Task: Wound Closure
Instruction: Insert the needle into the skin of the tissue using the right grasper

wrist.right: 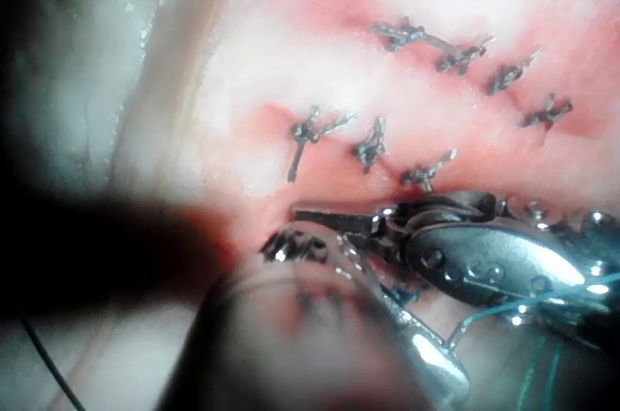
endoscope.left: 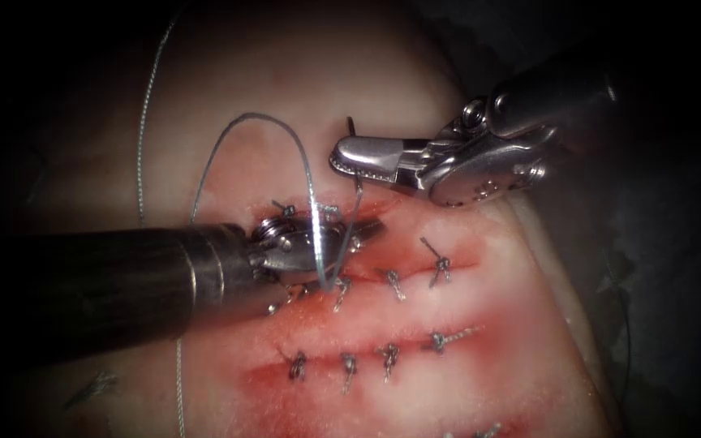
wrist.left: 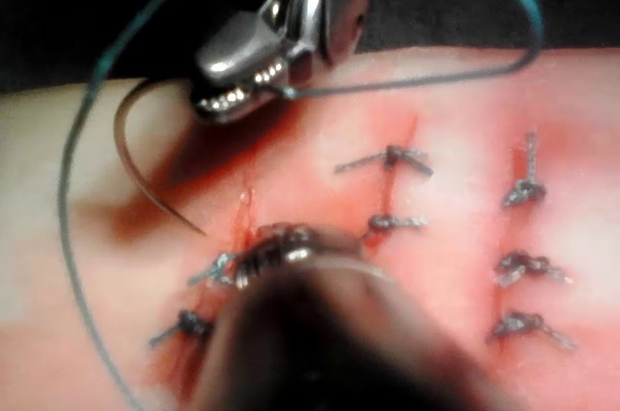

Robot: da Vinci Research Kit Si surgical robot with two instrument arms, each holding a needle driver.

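We see the curved dark steel needle [wrist.left: 129, 161] clear of the tissue. It is clamped near its thread end in the right pincer [endoscope.left: 350, 162], whose jaws are together on it. The needle arcs down and its tip ends just beside a red cut; we cannot tell whether it touches. The thin blue-grey thread [endoscope.left: 263, 118] runs from that end in a tall loop and drapes around the left pincer [endoscope.left: 363, 230]. The left pincer's jaws look together, low over the stitched cut, and we cannot tell whether they hold anything. The pale pink tissue [endoscope.left: 285, 81] carries rows of grey knotted stitches [endoscope.left: 387, 357], with red fluid [endoscope.left: 480, 324] smeared along them.
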